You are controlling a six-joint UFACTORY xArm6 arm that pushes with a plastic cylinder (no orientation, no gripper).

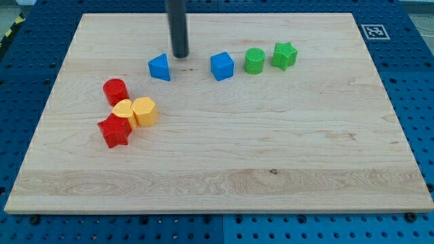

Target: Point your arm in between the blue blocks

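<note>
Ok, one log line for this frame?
tip: between blue triangular block and blue cube, nearer triangular | contact: none visible | board: wooden

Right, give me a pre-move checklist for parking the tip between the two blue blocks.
1. Both targets in view: blue triangular block and blue cube - ok.
2. Gap between them free of other blocks - ok.
3. My tip centred in the gap: it sits close to the triangular block, slightly toward the view's top - not ok.
4. Tip clear of the triangular block: near, contact uncertain - cannot tell.
5. Green cylinder and green star beyond the cube, off the path - ok.
6. Red and yellow cluster far from the path - ok.
</note>
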